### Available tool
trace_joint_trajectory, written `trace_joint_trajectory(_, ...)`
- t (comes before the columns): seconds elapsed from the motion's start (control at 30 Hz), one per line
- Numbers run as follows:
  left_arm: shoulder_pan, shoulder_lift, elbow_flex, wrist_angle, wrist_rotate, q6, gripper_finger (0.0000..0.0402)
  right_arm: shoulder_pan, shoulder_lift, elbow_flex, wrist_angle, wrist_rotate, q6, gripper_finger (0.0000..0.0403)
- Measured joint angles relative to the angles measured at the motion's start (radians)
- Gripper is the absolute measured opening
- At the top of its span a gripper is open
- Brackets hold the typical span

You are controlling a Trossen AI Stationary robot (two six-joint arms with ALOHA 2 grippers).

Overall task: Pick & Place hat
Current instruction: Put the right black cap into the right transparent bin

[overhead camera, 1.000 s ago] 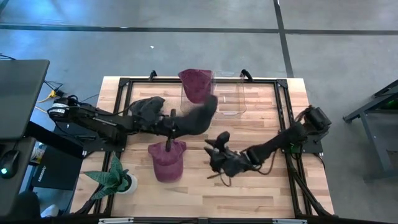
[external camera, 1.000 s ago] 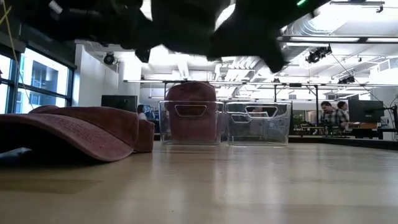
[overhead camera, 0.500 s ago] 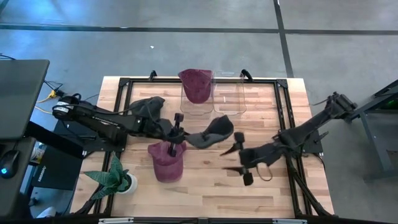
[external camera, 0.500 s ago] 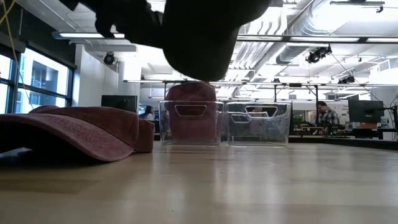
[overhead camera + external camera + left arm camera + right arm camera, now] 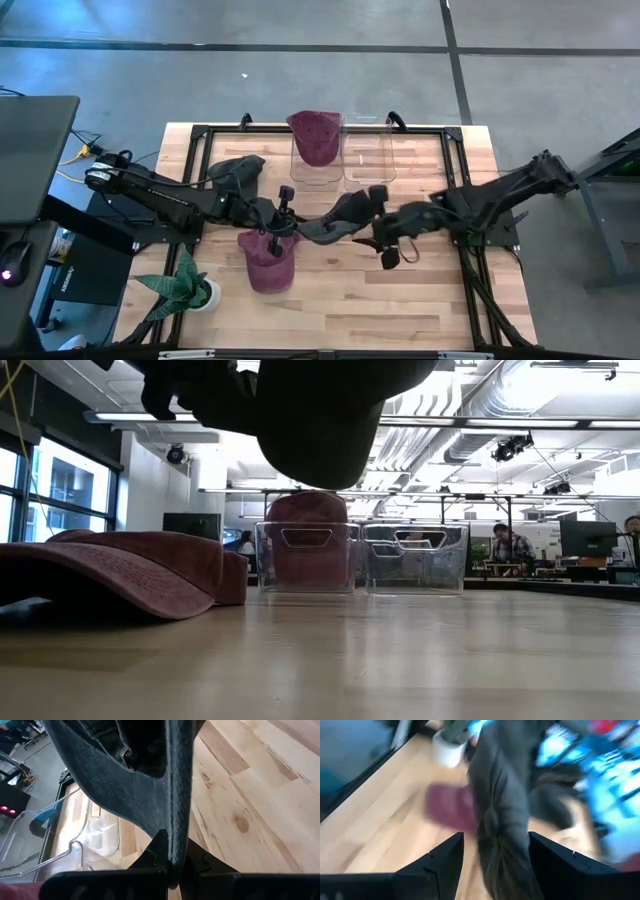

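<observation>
Dark cap hanging between two arms, a second grip about to land

Nearest the table's front edge lies a maroon cap; above it the left gripper is pinched tight on the brim of the dark cap, held in the air. The right gripper has fingers spread either side of the crown; I'd close only once cloth sits deep between them. Farther back stand the clear bins, one already holding a maroon cap
</observation>
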Motion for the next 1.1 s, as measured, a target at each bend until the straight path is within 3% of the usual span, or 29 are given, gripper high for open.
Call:
trace_joint_trajectory(0.2, -0.001, 0.0, 0.0, -0.03, -0.036, 0.03, 0.0002, -0.036, 0.079, 0.047, -0.095, -0.501, 0.098, 0.0201)
trace_joint_trajectory(0.3, -0.003, 0.0, 0.0, -0.047, -0.022, 0.03, 0.0002, -0.029, 0.09, 0.047, -0.096, -0.589, 0.185, 0.0196)
trace_joint_trajectory(0.63, -0.003, 0.047, -0.001, -0.039, 0.006, 0.03, 0.0002, 0.004, 0.036, 0.047, -0.034, -0.496, 0.21, 0.0197)
trace_joint_trajectory(0.73, -0.021, 0.077, -0.001, -0.037, -0.065, 0.057, 0.0002, 0.003, 0.012, 0.047, -0.019, -0.443, 0.245, 0.0196)
trace_joint_trajectory(0.87, -0.054, 0.129, -0.002, -0.011, -0.243, 0.127, 0.0002, -0.001, 0.003, 0.047, -0.034, -0.26, 0.342, 0.0186)
trace_joint_trajectory(1.1, -0.09, 0.176, -0.002, 0.094, -0.418, 0.233, 0.0002, -0.031, 0.03, 0.028, -0.052, -0.19, 0.4, 0.0144)
